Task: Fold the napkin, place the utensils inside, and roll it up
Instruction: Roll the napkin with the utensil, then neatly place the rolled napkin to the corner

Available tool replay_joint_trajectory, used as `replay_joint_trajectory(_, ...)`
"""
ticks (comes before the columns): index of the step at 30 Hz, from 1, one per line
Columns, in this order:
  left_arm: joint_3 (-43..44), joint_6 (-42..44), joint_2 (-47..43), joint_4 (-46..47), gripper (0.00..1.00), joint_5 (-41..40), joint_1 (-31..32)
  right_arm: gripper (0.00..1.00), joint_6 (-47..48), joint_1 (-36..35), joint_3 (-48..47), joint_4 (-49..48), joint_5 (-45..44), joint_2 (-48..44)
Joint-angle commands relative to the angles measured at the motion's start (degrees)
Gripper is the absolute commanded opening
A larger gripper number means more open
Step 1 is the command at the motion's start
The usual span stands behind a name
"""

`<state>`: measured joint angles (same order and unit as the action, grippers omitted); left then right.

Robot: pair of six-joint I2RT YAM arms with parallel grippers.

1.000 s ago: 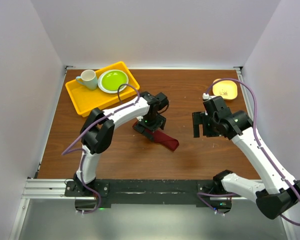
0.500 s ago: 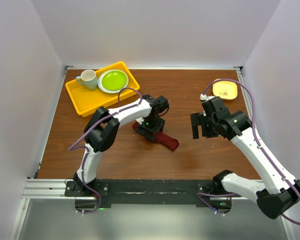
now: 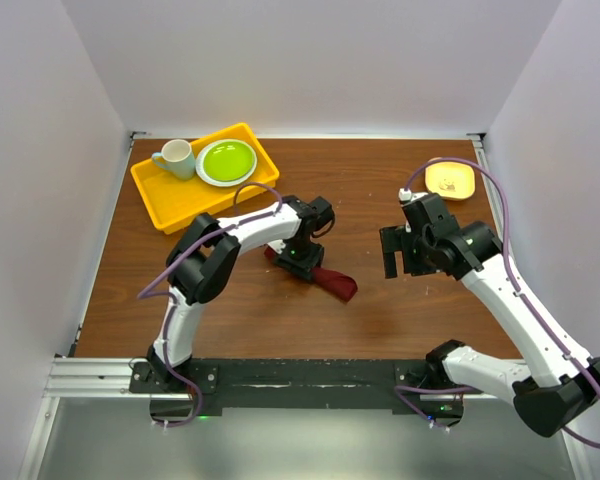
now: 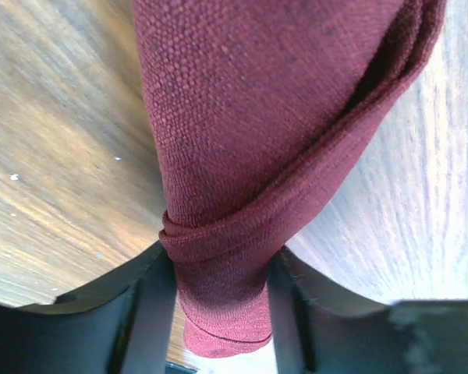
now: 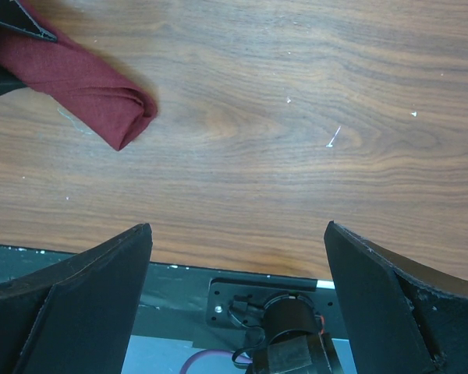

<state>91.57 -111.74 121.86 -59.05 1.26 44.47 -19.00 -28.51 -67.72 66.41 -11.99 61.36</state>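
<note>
- The napkin (image 3: 327, 281), rolled into a slim maroon bundle, is laid on the tabletop (image 3: 380, 190) near its centre.
- One end of the roll is pinched between the fingers (image 4: 152, 300) of the left end effector (image 3: 298, 256).
- The right end effector (image 5: 235, 227) is spread wide above bare wood, apart from the napkin.

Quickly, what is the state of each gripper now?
Left gripper: closed on the napkin.
Right gripper: open, holding nothing.
</note>
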Motion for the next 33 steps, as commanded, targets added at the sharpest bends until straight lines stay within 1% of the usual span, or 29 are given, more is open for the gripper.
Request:
replay_joint_trajectory(1,-4.6,-2.4,-2.4,1.0,0.43,-3.4,-1.2,0.96,0.7,-0.2,-0.7,-0.1,0.5,0.0)
replay_joint_trajectory(3,-8.0,-2.9,-4.5,3.3,0.39,-4.2,-1.7,0.97,0.8,-0.4,-0.7,-0.1,0.6,0.2)
replay_joint_trajectory(5,-10.4,-3.3,-7.1,5.2,0.38,-5.1,-2.3,0.97,0.7,-0.5,-0.7,0.0,0.5,0.3)
replay_joint_trajectory(6,-13.1,-3.7,-8.0,5.6,0.38,-5.5,-2.8,0.97,0.7,-0.8,-0.7,-0.1,0.6,0.6)
replay_joint_trajectory(11,-22.8,-5.1,-16.1,8.7,0.37,-7.3,-5.1,0.96,0.8,-1.2,-0.8,-0.1,0.5,1.0)
replay_joint_trajectory(13,-27.1,-5.3,-18.6,8.4,0.37,-8.2,-6.9,0.96,0.7,-1.7,-0.8,-0.1,0.4,1.3)
replay_joint_trajectory(17,-34.6,-5.9,-27.6,8.2,0.37,-12.1,-11.0,0.96,0.8,-2.2,-1.0,-0.1,0.4,1.9)
replay_joint_trajectory(19,-39.2,-5.8,-31.1,8.1,0.37,-13.4,-14.3,0.96,0.8,-2.5,-1.1,-0.1,0.2,2.1)
replay_joint_trajectory(20,-40.7,-5.7,-34.5,7.9,0.37,-14.3,-15.7,0.96,0.8,-2.6,-1.2,-0.1,0.3,2.3)
replay_joint_trajectory(21,-43.5,-4.8,-36.1,8.0,0.37,-14.8,-19.0,0.96,0.9,-2.8,-1.2,-0.1,0.2,2.3)
replay_joint_trajectory(22,-44.9,-4.3,-39.3,8.2,0.37,-15.9,-20.9,0.97,0.9,-2.9,-1.2,-0.1,0.2,2.4)
replay_joint_trajectory(23,-47.2,-2.8,-40.9,8.6,0.37,-16.5,-24.8,0.97,0.9,-3.0,-1.2,0.0,0.1,2.4)
replay_joint_trajectory(25,-49.3,-0.4,-44.9,11.0,0.37,-18.5,-29.0,0.97,1.0,-3.1,-1.3,0.1,0.1,2.4)
replay_joint_trajectory(26,-50.6,2.9,-45.8,11.9,0.37,-18.9,-33.3,0.97,0.9,-3.3,-1.3,0.2,0.1,2.5)
replay_joint_trajectory(27,-51.0,4.9,-46.7,13.2,0.37,-19.3,-35.5,0.97,0.9,-3.3,-1.2,0.3,0.1,2.7)
replay_joint_trajectory(28,-51.3,7.6,-46.5,16.6,0.37,-19.4,-37.7,0.97,0.9,-3.2,-1.2,0.2,0.0,3.0)
replay_joint_trajectory(29,-51.2,11.9,-46.2,18.0,0.37,-18.9,-41.7,0.97,0.9,-3.4,-1.4,0.4,0.1,3.1)
replay_joint_trajectory(30,-50.8,14.2,-44.6,19.1,0.37,-18.2,-43.6,0.97,1.0,-3.5,-1.7,0.5,0.0,3.3)
replay_joint_trajectory(31,-49.4,16.2,-43.7,21.1,0.37,-17.3,-46.9,0.97,1.0,-3.7,-1.8,0.6,-0.3,3.7)
replay_joint_trajectory(33,-47.5,21.4,-40.3,22.4,0.39,-17.3,-48.9,0.97,1.2,-3.7,-2.1,0.6,-0.5,4.0)
